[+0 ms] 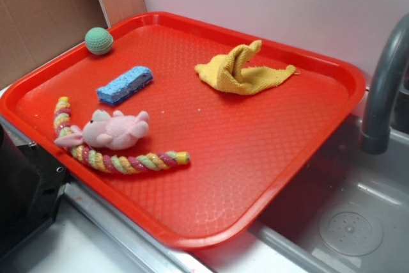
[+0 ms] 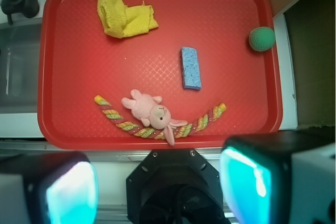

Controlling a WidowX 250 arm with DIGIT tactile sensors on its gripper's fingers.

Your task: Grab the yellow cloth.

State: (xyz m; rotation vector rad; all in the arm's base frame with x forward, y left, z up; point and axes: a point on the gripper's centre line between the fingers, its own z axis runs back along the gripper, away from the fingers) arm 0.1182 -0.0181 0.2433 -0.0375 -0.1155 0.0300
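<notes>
The yellow cloth [image 1: 243,71] lies crumpled with one fold standing up, on the far right part of the red tray [image 1: 243,151]. In the wrist view the yellow cloth [image 2: 125,17] is at the upper left of the tray [image 2: 105,77]. My gripper [image 2: 157,187] hangs high above, over the robot base just off the tray's near edge and far from the cloth. It is open: its two cyan-padded fingers [image 2: 71,192] stand wide apart with nothing between them. The exterior view does not show the gripper.
On the tray also lie a pink plush toy [image 1: 112,129] on a multicoloured rope [image 1: 128,161], a blue sponge [image 1: 124,85] and a green ball [image 1: 99,40]. A grey faucet [image 1: 383,87] and sink [image 1: 345,222] are on the right. The black robot base [image 1: 22,202] stands at lower left.
</notes>
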